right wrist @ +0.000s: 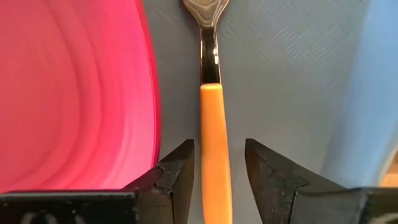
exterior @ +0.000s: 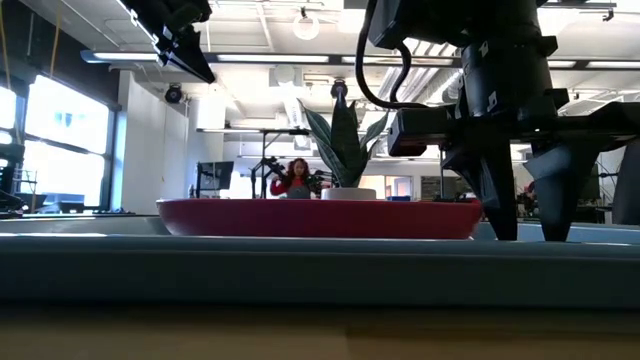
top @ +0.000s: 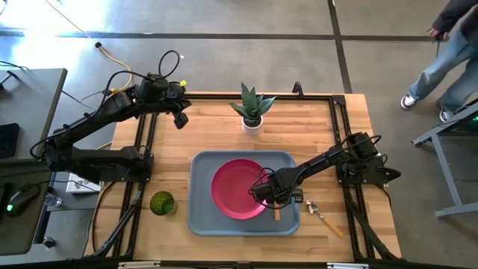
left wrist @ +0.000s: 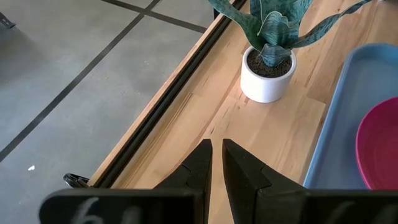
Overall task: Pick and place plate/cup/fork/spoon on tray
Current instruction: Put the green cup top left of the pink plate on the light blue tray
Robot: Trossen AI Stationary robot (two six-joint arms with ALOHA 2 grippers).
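Observation:
The pink-red plate [top: 237, 188] lies flat on the grey-blue tray [top: 202, 217]. The fork [right wrist: 214, 143], with an orange handle, lies on the tray floor just right of the plate; its head runs out of the right wrist view. My right gripper [top: 273, 196] is open and low over the tray, one finger on each side of the fork's handle without gripping it. The spoon [top: 326, 218] lies on the table right of the tray. The green cup [top: 162, 203] stands on the table left of the tray. My left gripper [top: 179, 118] is shut and empty, raised over the table's far left.
A white pot with a spiky green plant [top: 252, 112] stands on the table behind the tray. Black frame rails run along the table's left and right sides. A person's legs [top: 441, 67] show on the floor beyond the far right corner.

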